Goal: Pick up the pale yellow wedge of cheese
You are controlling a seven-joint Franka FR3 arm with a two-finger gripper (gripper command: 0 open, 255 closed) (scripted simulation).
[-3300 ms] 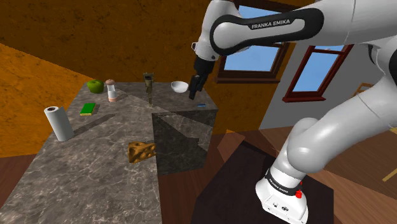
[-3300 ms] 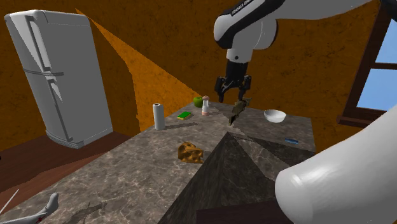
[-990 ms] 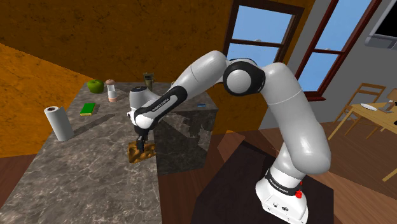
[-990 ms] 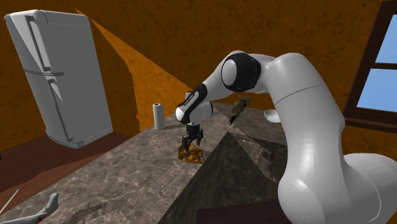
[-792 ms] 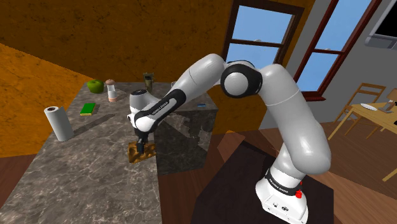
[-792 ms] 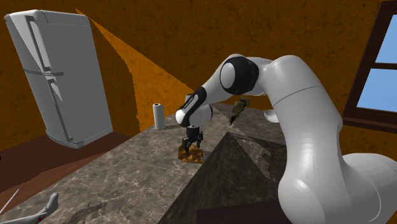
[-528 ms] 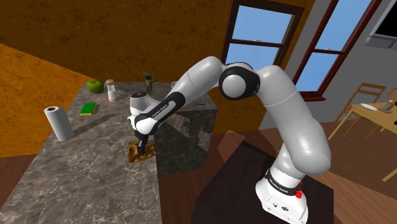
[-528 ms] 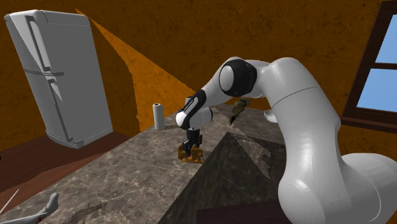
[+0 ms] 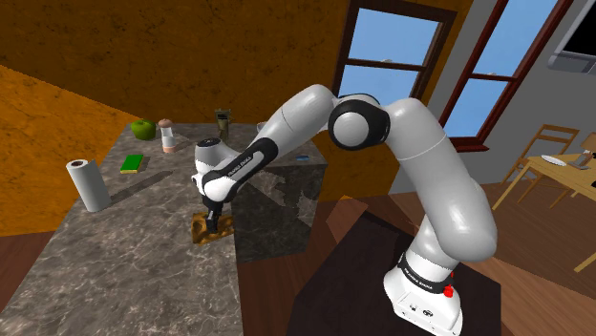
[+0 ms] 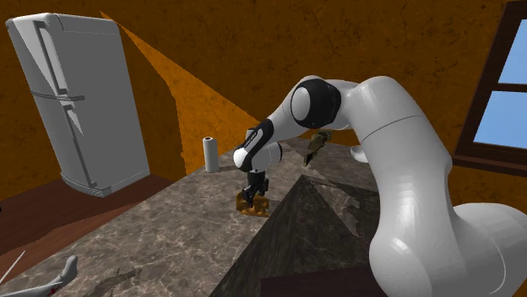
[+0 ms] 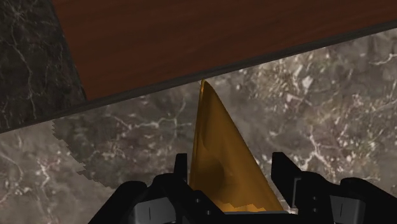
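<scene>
Your gripper (image 11: 232, 165) is down at the cheese wedge (image 11: 222, 149), with the jaws spread to either side of it; you can see the wedge standing between the two black fingers (image 11: 284, 170), its thin tip pointing away from the hand. The cheese sits on the dark marbled counter (image 9: 124, 258), near the edge that faces the stand. A paper towel roll (image 9: 88, 184) stands well apart from it, toward the shoulder view's left.
</scene>
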